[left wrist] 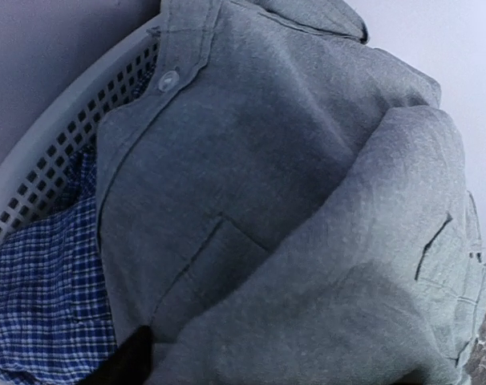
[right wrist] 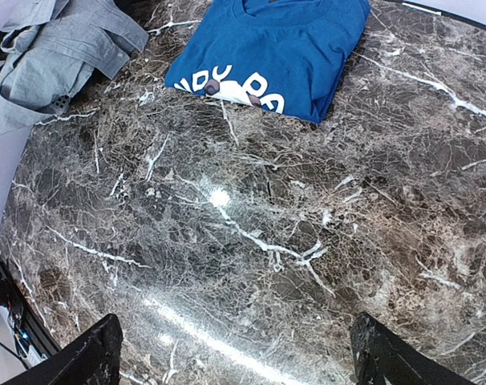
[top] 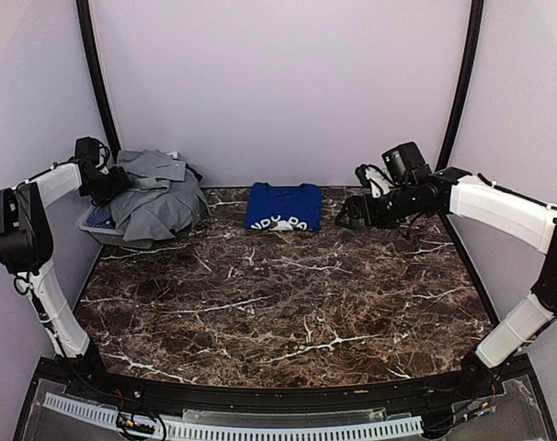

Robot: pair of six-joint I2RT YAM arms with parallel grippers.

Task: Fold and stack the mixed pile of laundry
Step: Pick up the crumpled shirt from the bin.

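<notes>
The laundry pile is topped by a light-grey collared shirt [top: 154, 197] that spills out of the basket at the back left. It fills the left wrist view [left wrist: 267, 200], with a blue plaid piece [left wrist: 42, 273] under it. My left gripper [top: 111, 186] is pressed into this shirt. Only one dark fingertip [left wrist: 127, 361] shows, and grey cloth covers the space between the jaws. A royal-blue T-shirt with white print [top: 282, 205] lies folded at the back centre [right wrist: 275, 48]. My right gripper [top: 352, 213] hovers just right of it, open and empty [right wrist: 235, 361] over bare marble.
The grey mesh basket [top: 99, 230] sits against the left wall, its rim [left wrist: 83, 120] beside the shirt. The dark marble table [top: 288, 303] spreads in front. Curtain walls close in at the back and sides.
</notes>
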